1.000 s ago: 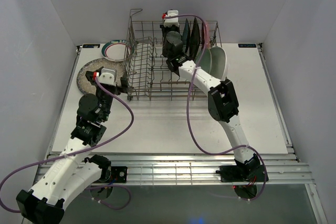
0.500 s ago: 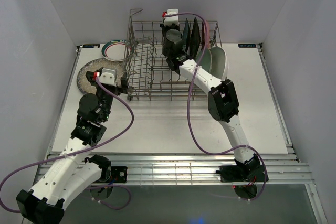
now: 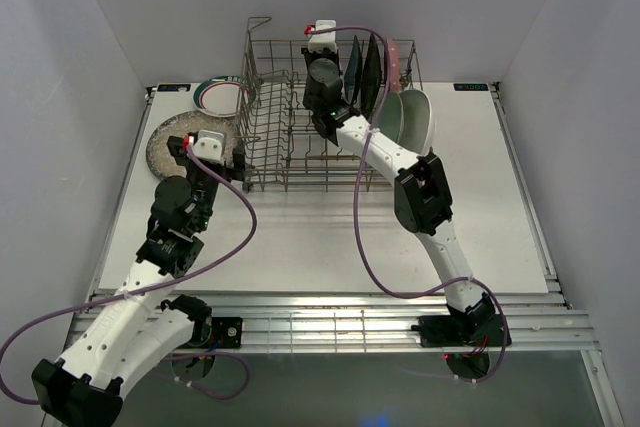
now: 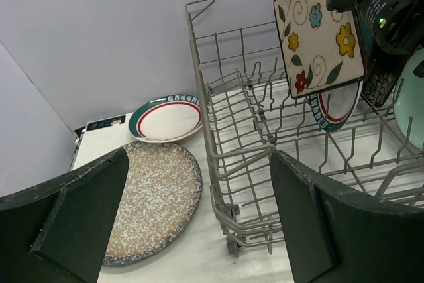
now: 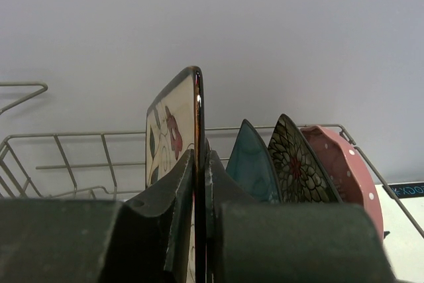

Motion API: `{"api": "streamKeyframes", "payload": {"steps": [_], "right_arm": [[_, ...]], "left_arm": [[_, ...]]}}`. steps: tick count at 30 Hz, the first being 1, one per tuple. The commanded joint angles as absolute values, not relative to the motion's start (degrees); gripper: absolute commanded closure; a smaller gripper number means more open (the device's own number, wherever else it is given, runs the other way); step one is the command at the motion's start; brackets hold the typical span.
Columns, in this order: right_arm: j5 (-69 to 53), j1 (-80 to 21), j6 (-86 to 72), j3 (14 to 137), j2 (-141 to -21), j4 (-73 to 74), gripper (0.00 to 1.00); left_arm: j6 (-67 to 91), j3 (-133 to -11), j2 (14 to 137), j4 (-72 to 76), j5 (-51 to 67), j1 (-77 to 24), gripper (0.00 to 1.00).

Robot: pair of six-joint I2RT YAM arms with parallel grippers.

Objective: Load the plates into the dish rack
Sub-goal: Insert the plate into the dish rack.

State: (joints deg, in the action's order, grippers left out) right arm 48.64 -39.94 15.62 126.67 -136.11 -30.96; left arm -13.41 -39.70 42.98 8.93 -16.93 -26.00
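A: What differs from one second back?
B: Little. The right arm's wrist has shifted slightly toward the back left over the dish rack, and the cream flowered plate has gone with it. The left arm has barely moved. The other plates are unmoved.
A: Right gripper?
B: Fingers pinching the cream flowered plate by its edge. Plate upright, held above the tines, not seated.
A: Left gripper?
B: Fingers spread wide, holding nothing, by the rack's left end and over the speckled grey plate.
A: Rack contents?
B: On edge in a row at the back right: teal square plate, black floral plate, pink scalloped plate. Behind the held plate, a green-and-red-rimmed plate stands in the tines. The mint round plate stands further right. The white oval plate leans at the right end; inside or outside the wall, cannot tell.
A: Outside the rack?
B: The speckled grey plate lies flat on the table, left of the rack. The second rimmed plate sits just behind it.
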Motion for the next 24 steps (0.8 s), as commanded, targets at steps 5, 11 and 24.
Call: {"api": "streamKeyframes", "payload": {"steps": [5,11,24], "right_arm": [[53.9,-41.2,18.9,133.3,-135.3,-37.4,0.92],[54.8,-41.9,21.2,134.6,-136.9,-39.4,0.92],[54.3,-41.5,21.0,134.5,-139.0,-41.8,0.92]], "left_arm": [[-12.8,-40.8,43.2,7.7,-16.1,-26.0,0.02],[-12.7,-40.8,43.1,7.2,-15.7,-26.0,0.02],[-12.7,-41.0,43.7,6.4,-15.6,-26.1,0.02]]}}
